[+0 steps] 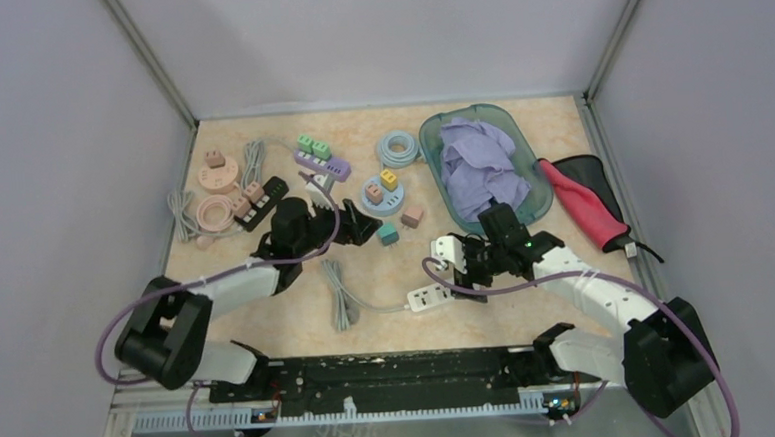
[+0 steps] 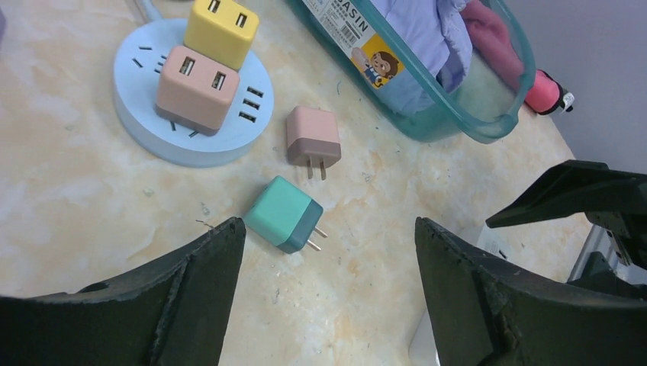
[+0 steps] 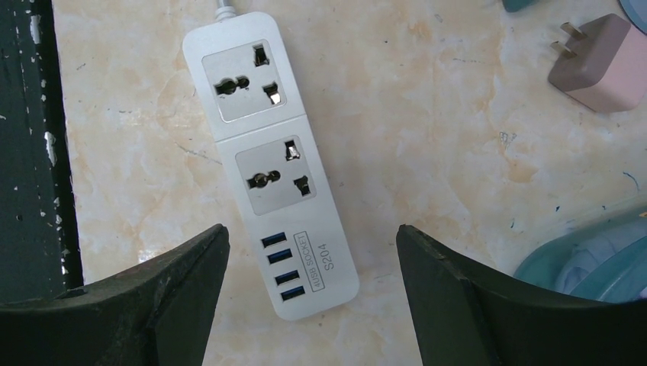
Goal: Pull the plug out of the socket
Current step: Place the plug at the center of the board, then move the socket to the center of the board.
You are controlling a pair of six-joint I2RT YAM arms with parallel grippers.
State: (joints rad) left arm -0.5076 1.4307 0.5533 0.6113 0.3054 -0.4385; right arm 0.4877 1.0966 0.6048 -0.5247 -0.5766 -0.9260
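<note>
**Marbled table, two plugs seated ahead of the spread left claw**

On the marbled table (image 2: 76, 213), a pink plug (image 2: 194, 88) and a yellow plug (image 2: 221, 30) sit in the round blue socket (image 2: 145, 114), ahead and to the left of the left claw (image 2: 328, 244), which is spread wide and empty. Both plugs look light, rigid and smooth. Pinch one across opposite flat sides and pull straight out, as the socket may lift with it. The right claw (image 3: 310, 236), also spread, hovers over a white power strip (image 3: 267, 152) with nothing plugged in.

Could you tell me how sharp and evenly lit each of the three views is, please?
Top view: soft, even light, but small things lack detail. Left wrist view: teal plug sharp with faint shadow, left tool dark and featureless. Right wrist view: power strip crisp, label legible, no glare.
</note>
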